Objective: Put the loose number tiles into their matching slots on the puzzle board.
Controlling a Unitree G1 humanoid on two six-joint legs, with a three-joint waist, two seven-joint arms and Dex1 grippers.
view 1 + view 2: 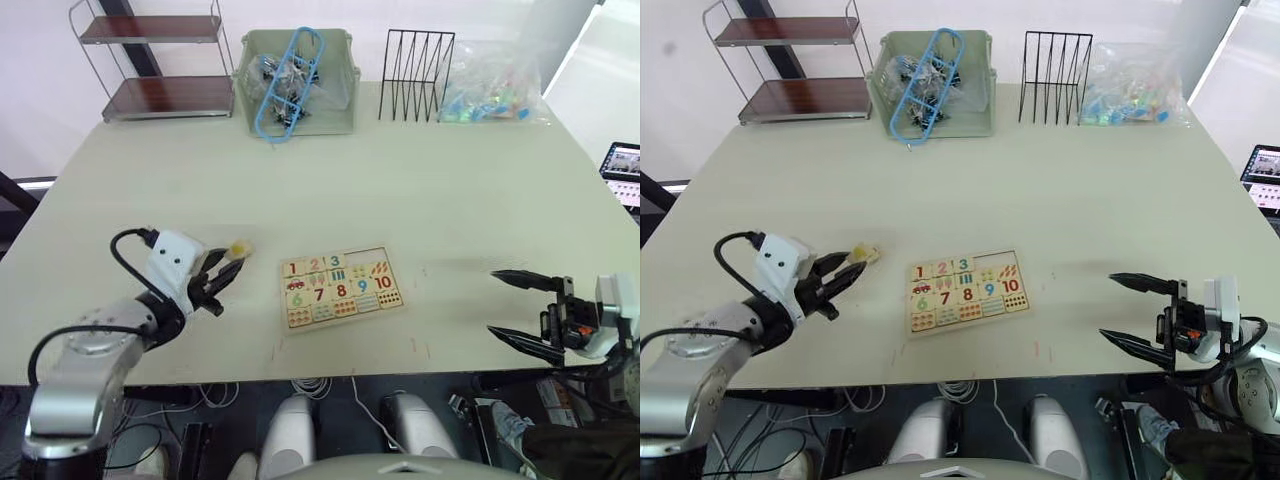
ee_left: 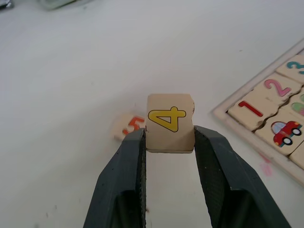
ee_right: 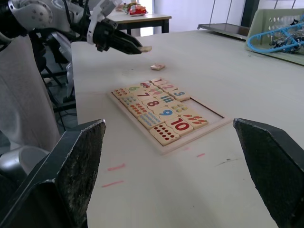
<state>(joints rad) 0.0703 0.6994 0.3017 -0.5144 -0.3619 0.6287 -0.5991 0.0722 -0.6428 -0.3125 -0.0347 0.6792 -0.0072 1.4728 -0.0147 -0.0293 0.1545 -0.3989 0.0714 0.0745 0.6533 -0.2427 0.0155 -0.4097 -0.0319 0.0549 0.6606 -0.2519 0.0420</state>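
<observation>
One tile [image 2: 170, 122] held; one [image 2: 128, 126] loose

A yellow 4 marks the held tile [image 2: 170, 123], an orange 5 the lying tile [image 2: 129, 126].

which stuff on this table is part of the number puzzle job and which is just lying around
Part of the job:
- puzzle board, 1, 2, 3 seated
- tile 4, held by the left gripper
- tile 5, loose on the table

Lying about:
- green bin
- wire rack
- two-tier shelf
- plastic bag
</observation>
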